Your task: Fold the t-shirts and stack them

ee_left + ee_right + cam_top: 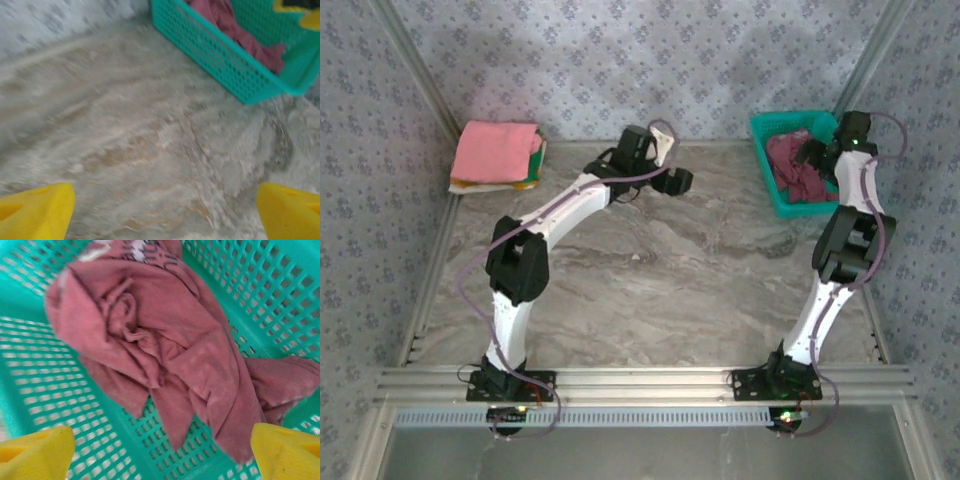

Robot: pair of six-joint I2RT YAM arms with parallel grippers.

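Maroon t-shirt (165,350) crumpled in teal mesh basket (280,295); yellow jaws wide apart over it.

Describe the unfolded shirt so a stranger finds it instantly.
Far right on the table sits the teal mesh basket. Inside lies the maroon t-shirt, crumpled, with dark lettering. The other shirts form a folded pink-topped stack, far left.
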